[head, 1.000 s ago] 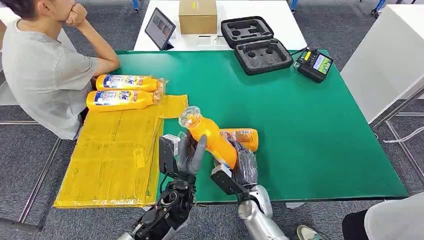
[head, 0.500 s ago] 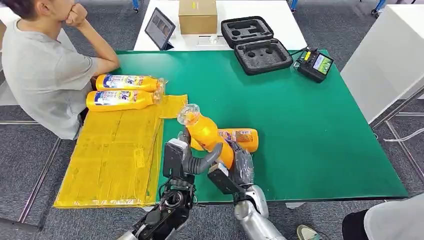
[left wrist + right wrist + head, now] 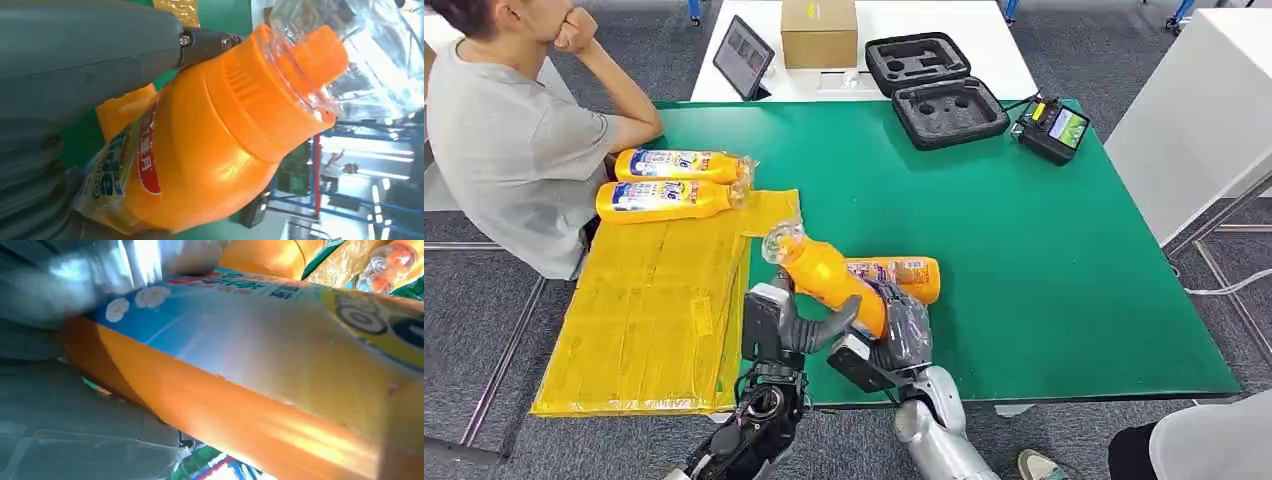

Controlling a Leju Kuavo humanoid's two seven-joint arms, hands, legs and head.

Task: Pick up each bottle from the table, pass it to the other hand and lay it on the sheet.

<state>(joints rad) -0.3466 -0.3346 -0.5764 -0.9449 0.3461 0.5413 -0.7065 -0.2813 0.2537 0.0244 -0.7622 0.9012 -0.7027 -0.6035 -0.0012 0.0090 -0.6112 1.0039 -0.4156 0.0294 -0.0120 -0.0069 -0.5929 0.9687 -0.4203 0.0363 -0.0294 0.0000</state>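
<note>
On your left, two orange plastic bottles point(image 3: 674, 182) lie at the crinkled yellow sheet's point(image 3: 654, 310) far end. Your left hand point(image 3: 799, 322) and right hand point(image 3: 902, 330) both grasp the tilted orange bottle point(image 3: 829, 275) above another orange bottle lying on the green table point(image 3: 904, 272).

The held orange bottle point(image 3: 829, 280) now tilts lower and further toward the yellow sheet point(image 3: 654, 300), its clear cap nearer the sheet's edge than a second ago. The left robot hand point(image 3: 799, 320), open beside it earlier, now wraps its fingers around the bottle alongside the right robot hand point(image 3: 902, 330).
</note>
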